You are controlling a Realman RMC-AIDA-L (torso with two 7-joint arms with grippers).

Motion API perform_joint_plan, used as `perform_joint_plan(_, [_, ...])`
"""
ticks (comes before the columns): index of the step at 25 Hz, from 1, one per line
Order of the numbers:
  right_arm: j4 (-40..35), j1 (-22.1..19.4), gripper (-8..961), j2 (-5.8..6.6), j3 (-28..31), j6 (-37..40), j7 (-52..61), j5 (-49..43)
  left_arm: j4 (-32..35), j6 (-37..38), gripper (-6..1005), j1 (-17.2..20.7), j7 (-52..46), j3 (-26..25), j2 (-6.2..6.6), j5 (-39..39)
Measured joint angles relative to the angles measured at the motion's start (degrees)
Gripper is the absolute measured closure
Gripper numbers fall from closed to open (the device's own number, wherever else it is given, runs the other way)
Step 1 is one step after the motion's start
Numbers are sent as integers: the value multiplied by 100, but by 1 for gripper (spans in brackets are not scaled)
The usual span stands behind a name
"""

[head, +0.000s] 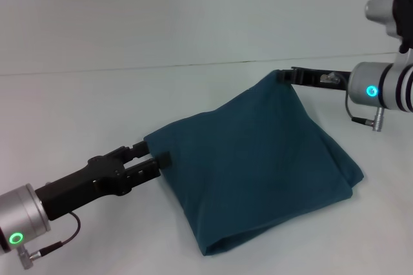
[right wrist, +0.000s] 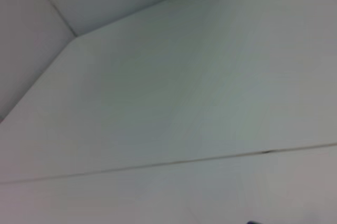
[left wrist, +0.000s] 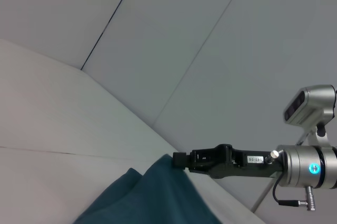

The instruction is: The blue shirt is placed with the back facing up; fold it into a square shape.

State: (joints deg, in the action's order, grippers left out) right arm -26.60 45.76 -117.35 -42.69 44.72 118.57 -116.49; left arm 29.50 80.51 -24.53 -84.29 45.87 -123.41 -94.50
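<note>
The blue shirt (head: 258, 165) is a dark teal bundle on the white table, folded over on itself with its plain side showing. One of its corners is held up off the table. My left gripper (head: 155, 155) is open at the shirt's near left corner. My right gripper (head: 284, 75) is shut on the far upper corner, pulling the cloth into a peak. In the left wrist view the right gripper (left wrist: 176, 159) pinches the top of the blue shirt (left wrist: 152, 197). The right wrist view shows only table and wall.
The white table (head: 97, 107) extends all around the shirt, and its far edge meets a pale wall (head: 193, 10). Nothing else lies on it.
</note>
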Motion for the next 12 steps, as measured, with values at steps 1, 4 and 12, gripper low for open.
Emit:
perform_joint_plan(1, [-27,-32,948,-10,29,-59,-46,37,-2,-5,237,-6,-2,0,0,-1])
perform_joint_plan(4, [-184,-157,851,-22,116,-206,-242,257,-5,-63,240,-12,-32,8,-3,-4])
perform_joint_plan(12, [-363,-376,498,274,135,549,-346,564,-244,-667,250,-176,-306,61,-26,-29])
